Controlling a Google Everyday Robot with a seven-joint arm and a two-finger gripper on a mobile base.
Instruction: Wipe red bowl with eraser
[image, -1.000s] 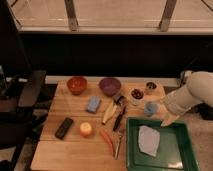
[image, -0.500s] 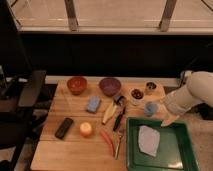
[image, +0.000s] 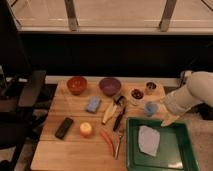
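Gripper (image: 169, 120) is hovering wide open and empty by the tray (image: 173, 148), while the eraser (image: 64, 128) is lying well to its left, slanting diagonally.

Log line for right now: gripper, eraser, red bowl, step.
gripper: jaws open, empty, at green tray's back edge | eraser: flat on table, front left, untouched | red bowl: back left | step: eraser not yet grasped

My view of the arm
I saw a thick, rounded, cream-white arm (image: 194, 92) narrowing to a pale gripper (image: 170, 120), fingers apart, at the green tray's (image: 172, 147) far rim.
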